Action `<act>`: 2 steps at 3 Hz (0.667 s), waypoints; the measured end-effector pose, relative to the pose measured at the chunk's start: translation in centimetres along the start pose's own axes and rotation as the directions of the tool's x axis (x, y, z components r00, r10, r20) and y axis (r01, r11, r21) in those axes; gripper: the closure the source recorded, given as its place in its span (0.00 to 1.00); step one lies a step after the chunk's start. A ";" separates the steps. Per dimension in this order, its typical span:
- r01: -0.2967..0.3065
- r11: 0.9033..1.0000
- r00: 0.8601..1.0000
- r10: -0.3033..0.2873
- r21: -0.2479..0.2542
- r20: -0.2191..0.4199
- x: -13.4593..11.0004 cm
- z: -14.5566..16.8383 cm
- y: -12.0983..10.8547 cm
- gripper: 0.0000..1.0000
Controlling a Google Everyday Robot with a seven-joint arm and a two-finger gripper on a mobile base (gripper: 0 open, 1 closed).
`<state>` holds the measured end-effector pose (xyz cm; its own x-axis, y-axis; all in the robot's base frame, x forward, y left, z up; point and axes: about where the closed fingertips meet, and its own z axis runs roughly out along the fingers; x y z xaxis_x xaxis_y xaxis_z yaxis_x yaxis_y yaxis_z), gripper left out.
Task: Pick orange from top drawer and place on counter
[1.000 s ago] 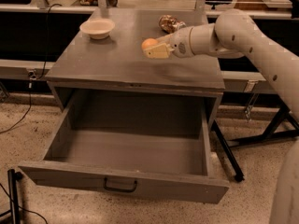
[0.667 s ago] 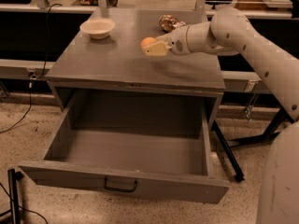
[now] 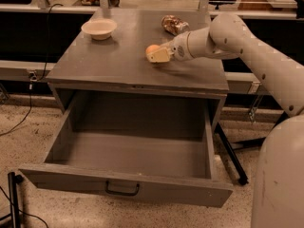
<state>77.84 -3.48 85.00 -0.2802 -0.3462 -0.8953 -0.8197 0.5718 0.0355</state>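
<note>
Orange (image 3: 151,48) partly hidden behind my fingers, clasped in my gripper (image 3: 154,56) at upper centre, just over the desk (image 3: 109,61), contact unclear, top drawer (image 3: 133,151) open below

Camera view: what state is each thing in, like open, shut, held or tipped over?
top drawer: pulled open, nothing visible inside.
orange: held in the gripper, low over the counter.
gripper: shut on the orange, over the counter's right half.
can: lying on its side on the counter.
bowl: upright on the counter, looks empty.
</note>
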 end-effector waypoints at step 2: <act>0.016 1.000 0.999 -0.015 0.019 -0.034 0.8 0.7 -0.1 0.57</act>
<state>78.03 -3.35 83.94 -0.2844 -0.3799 -0.8802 -0.8146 0.5799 0.0129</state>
